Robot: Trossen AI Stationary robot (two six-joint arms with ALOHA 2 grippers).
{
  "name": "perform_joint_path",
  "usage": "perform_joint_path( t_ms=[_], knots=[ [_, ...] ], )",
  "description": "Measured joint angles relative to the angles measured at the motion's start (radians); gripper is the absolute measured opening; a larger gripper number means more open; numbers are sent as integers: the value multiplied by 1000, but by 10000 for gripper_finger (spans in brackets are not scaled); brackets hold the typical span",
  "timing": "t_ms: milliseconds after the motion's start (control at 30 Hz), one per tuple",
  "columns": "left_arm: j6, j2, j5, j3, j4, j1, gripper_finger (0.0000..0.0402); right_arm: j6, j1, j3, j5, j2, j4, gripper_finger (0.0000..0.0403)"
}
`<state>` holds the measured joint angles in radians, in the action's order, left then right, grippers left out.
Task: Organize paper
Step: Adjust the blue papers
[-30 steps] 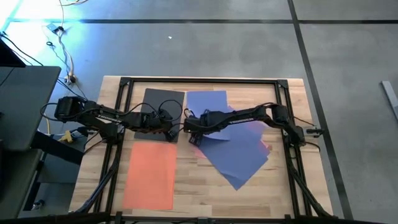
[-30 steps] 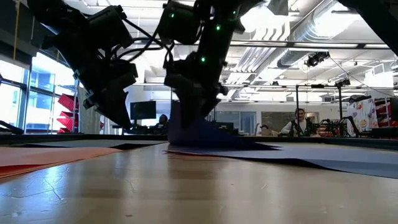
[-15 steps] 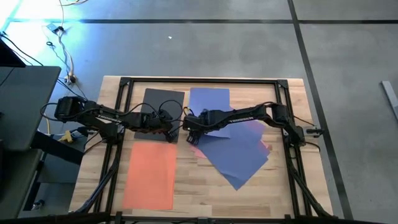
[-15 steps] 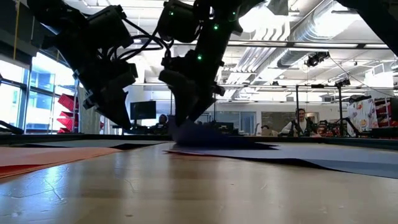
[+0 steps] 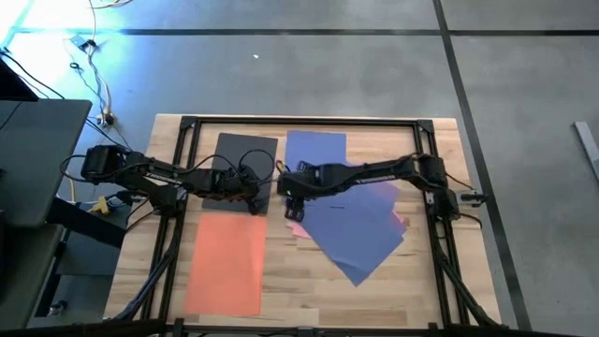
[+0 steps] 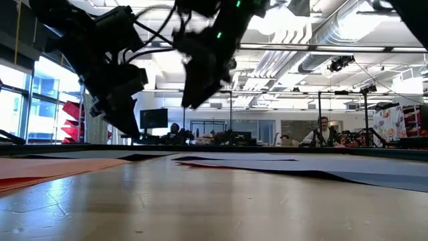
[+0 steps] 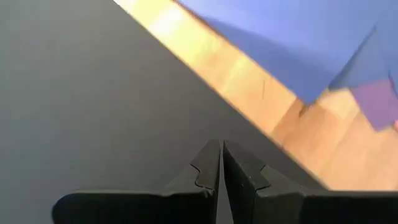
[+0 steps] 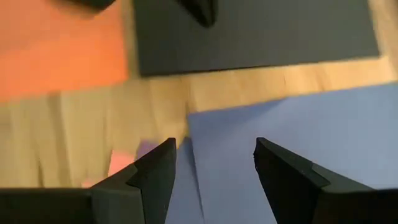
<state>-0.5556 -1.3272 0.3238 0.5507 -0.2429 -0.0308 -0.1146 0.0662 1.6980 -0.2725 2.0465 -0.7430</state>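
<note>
Wooden tabletop (image 5: 309,300) w/ a black frame round it, grey concrete floor beyond; low view looks into an open workshop w/ people seated far back.

We see the paper spread in three spots. Dark grey sheet (image 5: 245,154) lies flat at the table's far left-centre. Orange sheet (image 5: 226,264) lies flat nearer the front, just below it, apart from the rest. Blue sheet (image 5: 316,150) lies square beside the grey one, a strip of bare wood between them. A purple sheet (image 5: 360,239) sits skewed, overlapping the blue one's lower part, w/ a pink sheet (image 5: 298,229) peeking out under it at the edges.

Left gripper (image 7: 222,163) is closed, empty, tips held a little above the grey sheet near its edge. Right gripper (image 8: 214,163) hangs over the blue sheet's corner w/ its jaws apart, nothing between them; in the low view it's lifted off the table.

Handling, as we judge it: sheets are v. light, thin, floppy, and slide easily on wood. They'd crease if pinched hard. Best bet is to take a free corner or edge, or push down and drag flat. Overlapped sheets prob. drag each other along.

No labels or readable writing anywhere we can make out.
</note>
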Motion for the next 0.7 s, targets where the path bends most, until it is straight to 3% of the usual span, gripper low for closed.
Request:
perform_joint_path(
  t_ms=[133, 333, 533, 700],
  knots=[
    [0, 23, -4, 0, -34, 19, 0, -26, 75, -187, -49, -157, -19, 199],
    [20, 33, 7, 0, 61, 42, 0, -316, 186, -661, -47, -457, 206, 199],
    [167, -44, 79, 0, 467, 70, 0, -688, 320, -1069, -160, -599, 486, 199],
    [293, -189, 27, 2, 811, 58, 0, -895, 374, -1227, -251, -579, 624, 199]
  ],
)
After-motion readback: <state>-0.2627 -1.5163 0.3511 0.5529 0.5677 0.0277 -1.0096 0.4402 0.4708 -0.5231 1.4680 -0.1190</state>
